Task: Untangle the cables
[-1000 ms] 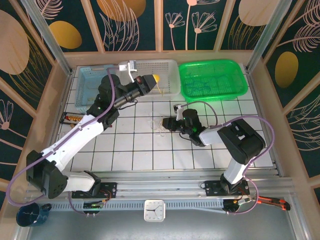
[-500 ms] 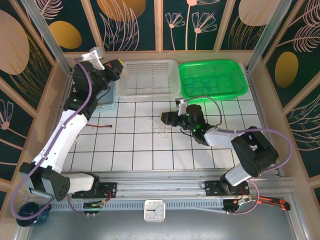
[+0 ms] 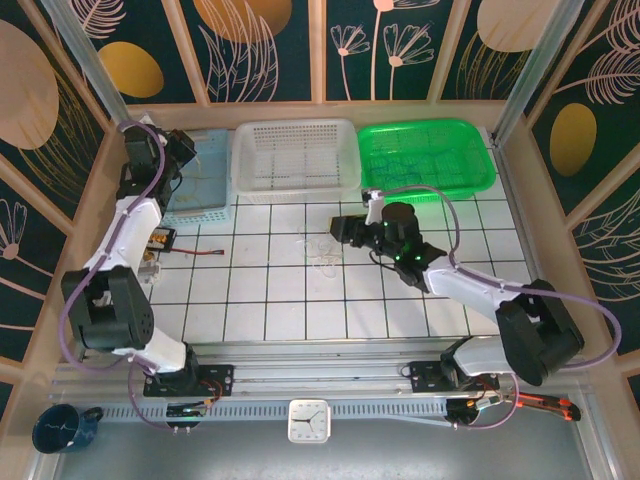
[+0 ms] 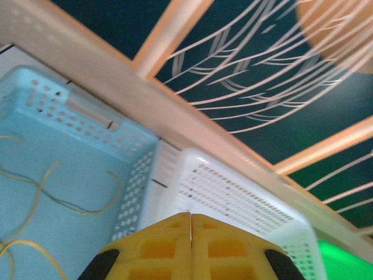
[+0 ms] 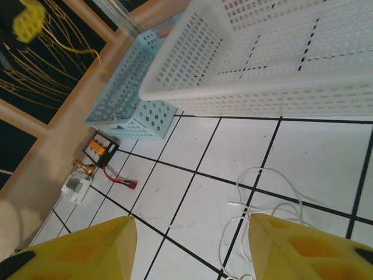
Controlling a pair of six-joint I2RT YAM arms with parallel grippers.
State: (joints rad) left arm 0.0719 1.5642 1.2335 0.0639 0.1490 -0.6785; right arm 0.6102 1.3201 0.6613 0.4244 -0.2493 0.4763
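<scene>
The whitish cables [image 3: 318,250] lie in loose loops on the tiled table; in the right wrist view the cables [image 5: 257,168] lie just ahead of my right fingers. My right gripper [image 3: 338,230] hovers beside them, open and holding nothing [image 5: 192,245]. Far left, my left gripper [image 3: 186,148] is over the blue basket [image 3: 205,195], its jaws shut [image 4: 191,219]. Seen from the right wrist, a thin yellow cable [image 5: 76,49] trails from the left gripper [image 5: 28,20] down toward the basket [image 5: 125,87]. More yellow strands [image 4: 70,204] lie inside that basket [image 4: 87,111].
A white basket [image 3: 295,128] and a green basket [image 3: 425,190] stand along the back edge. A black battery pack [image 3: 160,240] with a red lead [image 3: 205,252] lies by the left wall. Wooden walls close in the table.
My left arm swung from over the white basket to the blue basket, carrying the yellow cable. My right gripper opened wider and drew back slightly from the white cables.
</scene>
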